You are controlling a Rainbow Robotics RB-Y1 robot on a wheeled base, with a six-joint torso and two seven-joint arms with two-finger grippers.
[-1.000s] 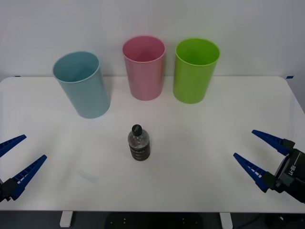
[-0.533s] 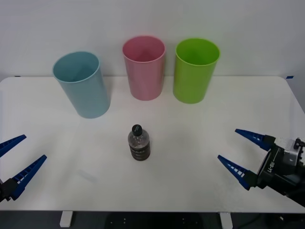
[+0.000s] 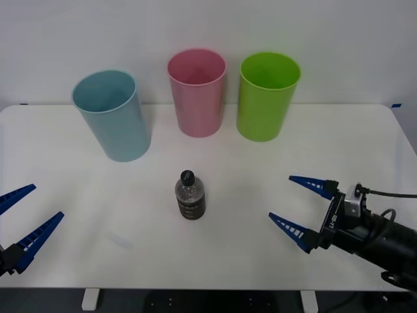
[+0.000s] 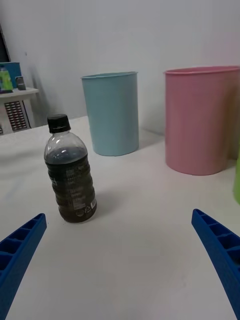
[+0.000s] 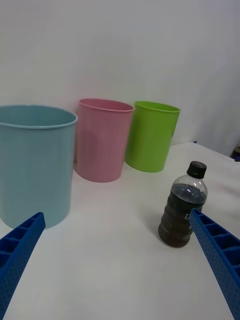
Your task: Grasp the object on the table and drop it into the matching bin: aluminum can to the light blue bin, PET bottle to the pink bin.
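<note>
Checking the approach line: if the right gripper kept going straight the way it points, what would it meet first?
Most likely the bottle. The open right gripper points left across the table toward it, with nothing between; in its wrist view the bottle sits somewhat off-centre, so it might only clip it.

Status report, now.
Right claw open, facing PET bottle, apart. Left claw open at table edge. Bottle upright. Path unobstructed.

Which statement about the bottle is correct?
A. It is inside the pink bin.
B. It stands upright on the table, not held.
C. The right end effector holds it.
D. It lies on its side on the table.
B: the bottle stands upright on the table, apart from the open right end effector.
</note>
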